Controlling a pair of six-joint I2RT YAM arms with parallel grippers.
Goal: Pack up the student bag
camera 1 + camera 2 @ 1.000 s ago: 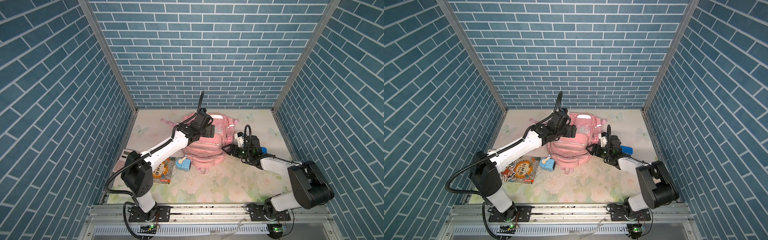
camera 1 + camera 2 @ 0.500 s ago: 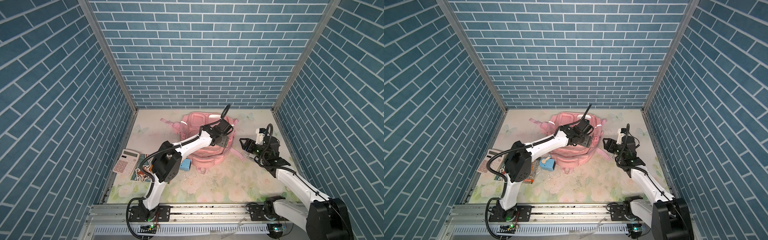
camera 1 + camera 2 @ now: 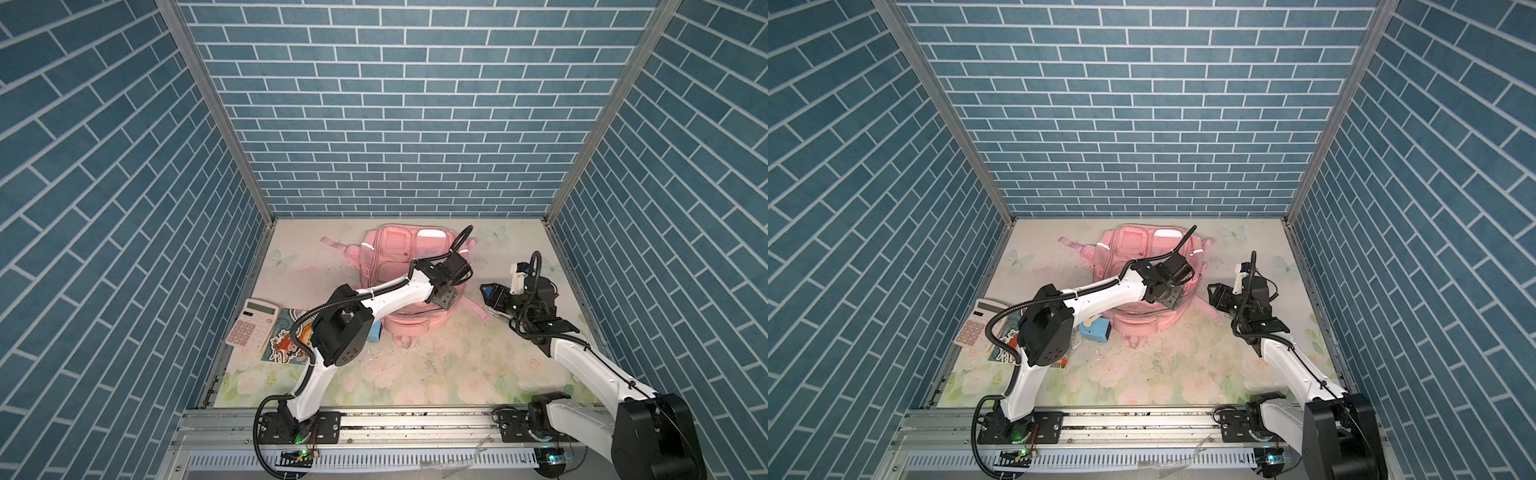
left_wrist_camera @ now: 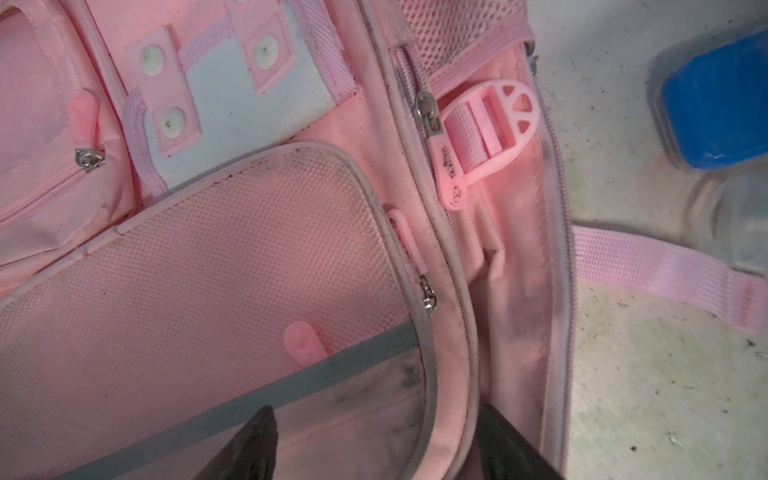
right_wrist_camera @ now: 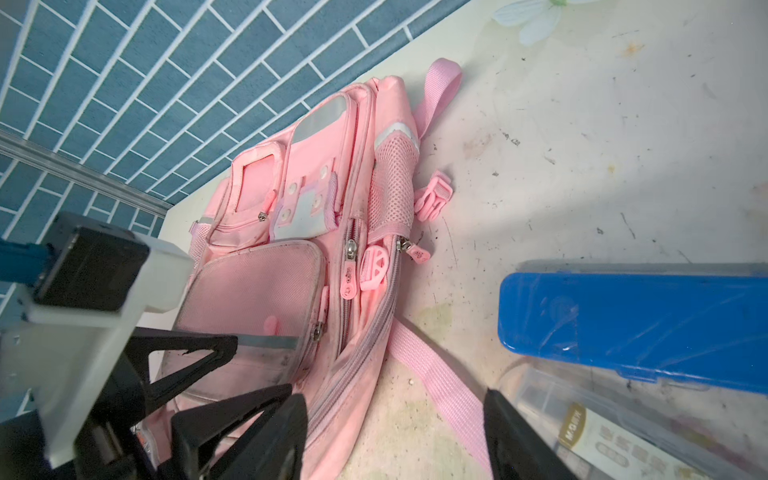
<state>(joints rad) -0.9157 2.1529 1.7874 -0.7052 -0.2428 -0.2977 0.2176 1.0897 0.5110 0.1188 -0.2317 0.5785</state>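
Student bag [image 3: 390, 266] lies flat; left gripper [image 4: 374, 415], jaws apart, over it.

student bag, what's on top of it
Only the left gripper, jaws open, over the front pocket edge of the student bag. Its arm hides part of the bag's front in both top views.

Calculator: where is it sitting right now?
In both top views the calculator lies at the table's left edge, right beside the colourful booklet, left of the pink backpack.
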